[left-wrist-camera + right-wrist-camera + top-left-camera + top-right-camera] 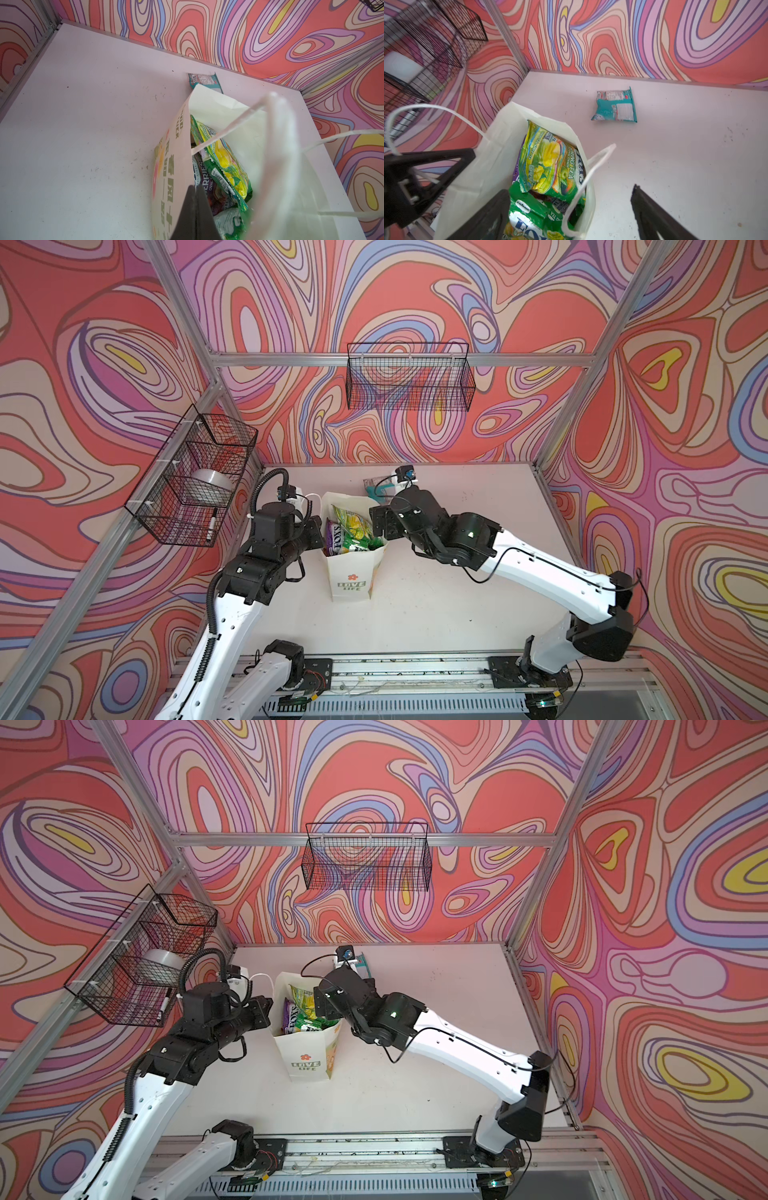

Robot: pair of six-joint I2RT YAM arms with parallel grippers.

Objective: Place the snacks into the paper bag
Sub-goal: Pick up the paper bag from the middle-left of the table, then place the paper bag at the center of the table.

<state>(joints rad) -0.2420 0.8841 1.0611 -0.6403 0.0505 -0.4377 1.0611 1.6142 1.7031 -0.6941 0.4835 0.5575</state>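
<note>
Near the middle of the flat white table [457,580] stands the tall white paper bag [351,580] with thin white cord handles. It is upright with an open mouth, and its front carries a red flower and a green "LOVE LIFE" print.

Inside the bag several glossy, crinkly snack packets lean together. A yellow-green packet [548,162] marked "SPRING TEA" is the highest one, toward the bag's back wall. A purple packet [333,537] with white "FOX'S" letters is beside it, and green packets [529,209] lie nearer the bag's front wall. One snack is outside: a flat teal foil packet [614,106] lies on the table behind the bag, near it but not touching, label side up.

At the bag's left side, the left gripper [194,195] has its black jaws pressed together at the rim. It seems to pinch the paper there; whether a cord is also caught I cannot tell.

Over the bag's right side hangs the right gripper [570,190], jaws spread wide and holding nothing. One black finger [488,214] is above the bag's mouth and the other is beyond the bag's right wall, above bare table.

Left of the bag, a black wire basket [191,481] hangs on the wall.
</note>
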